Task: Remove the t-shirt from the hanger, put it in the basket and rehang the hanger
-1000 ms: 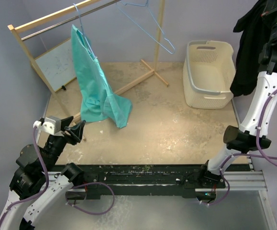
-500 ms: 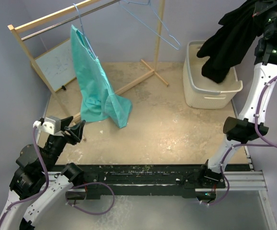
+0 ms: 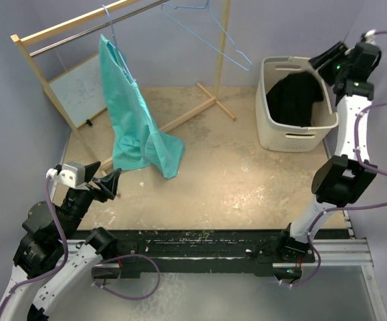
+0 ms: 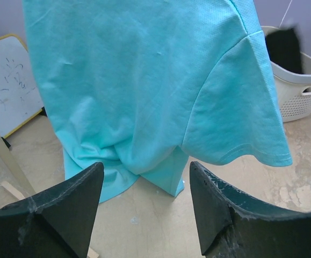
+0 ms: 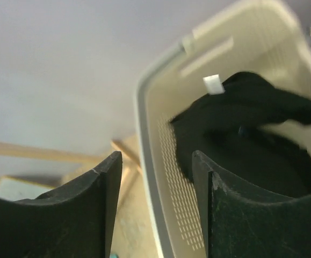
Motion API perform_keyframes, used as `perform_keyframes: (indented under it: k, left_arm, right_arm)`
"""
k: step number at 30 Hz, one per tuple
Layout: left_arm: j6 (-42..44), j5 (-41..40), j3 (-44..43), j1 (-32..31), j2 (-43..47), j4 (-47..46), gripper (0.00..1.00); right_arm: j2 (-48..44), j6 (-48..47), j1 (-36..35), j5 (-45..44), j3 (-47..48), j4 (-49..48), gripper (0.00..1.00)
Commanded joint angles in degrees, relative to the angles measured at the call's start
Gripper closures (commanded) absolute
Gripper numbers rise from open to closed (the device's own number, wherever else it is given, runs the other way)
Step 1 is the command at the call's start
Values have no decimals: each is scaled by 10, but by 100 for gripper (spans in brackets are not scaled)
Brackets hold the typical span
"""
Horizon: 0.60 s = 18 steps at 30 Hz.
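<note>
I'm looking at a worn beige tabletop (image 3: 246, 174). A cream perforated plastic laundry basket (image 3: 293, 137) sits far right, and a pale wooden rack's crossed feet (image 3: 216, 101) stand at the back. A small framed whiteboard (image 3: 79, 90) is far left, and a teal cotton t-shirt (image 3: 140, 144) trails its hem onto the surface.

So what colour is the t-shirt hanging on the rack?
Plain turquoise: the t-shirt shows clearest in the left wrist view.
</note>
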<state>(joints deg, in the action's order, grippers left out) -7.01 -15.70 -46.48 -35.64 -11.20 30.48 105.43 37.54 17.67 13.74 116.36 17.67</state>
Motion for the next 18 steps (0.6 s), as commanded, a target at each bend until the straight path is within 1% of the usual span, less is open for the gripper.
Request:
perform_keyframes:
  k: [1,3,5,7,9,11,12,15,17,18]
  left_arm:
    - [-11,1,1,2,-6,-30,30]
    - [-10,3,2,2,-8,-31,29]
    - [-10,3,2,1,-9,-31,28]
    - [-10,4,2,1,-10,-32,28]
    - [-9,6,3,2,-10,-33,28]
    - [-10,9,2,1,-9,-32,28]
    - [-10,9,2,1,-8,-32,28]
    - [-9,9,2,2,-7,-32,28]
    - [-10,9,2,2,-7,-33,28]
    - [-10,10,2,1,-8,-33,28]
  right_arm:
    - [-127,-36,-43,10,-70,-35,39]
    - [-164,-70,-83,-9,-72,-24,35]
    - [-195,-112,-138,17,-81,-40,35]
    - [-218,-142,-210,64,-88,-57,36]
    - [-235,-179,-285,64,-84,-53,38]
    - [-250,-199,-341,57,-87,-57,39]
    - [-258,-204,-362,56,-91,-62,40]
    - [-282,-202,-411,68,-128,-124,41]
    - [-274,-205,-445,65,-126,-134,40]
    - [-260,-212,-469,62,-109,-128,40]
